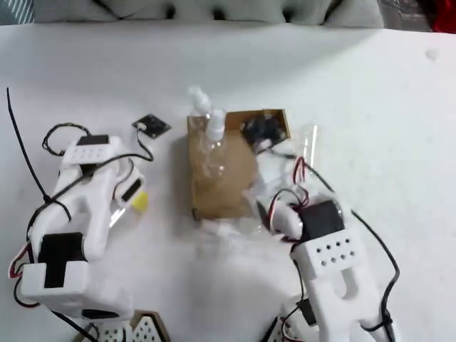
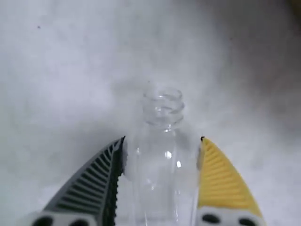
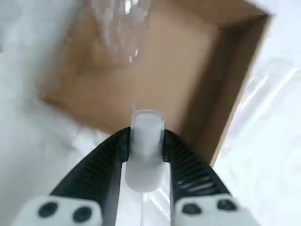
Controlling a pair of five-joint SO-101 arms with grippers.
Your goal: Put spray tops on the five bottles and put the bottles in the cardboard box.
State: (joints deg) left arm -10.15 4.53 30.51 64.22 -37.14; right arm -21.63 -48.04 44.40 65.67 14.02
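My left gripper (image 2: 162, 150) is shut on a clear bottle (image 2: 162, 141) whose threaded neck (image 2: 163, 106) is bare, held just above the white table; in the high view its yellow finger (image 1: 139, 201) shows left of the cardboard box (image 1: 239, 189). My right gripper (image 3: 146, 141) is shut on a frosted spray-top cap (image 3: 146, 141) of a bottle, at the near edge of the box (image 3: 188, 84). A capped clear bottle (image 1: 213, 142) lies inside the box, also seen as the clear bottle (image 3: 120, 28) in the right wrist view. The right arm (image 1: 313, 221) stands at the box's near right corner.
A second white spray top (image 1: 197, 98) sits just behind the box. The right arm's camera board shows over the box's far right corner. The left arm's camera board shows left of the box, and clear plastic (image 1: 308, 139) lies to its right. Cables trail beside both arms.
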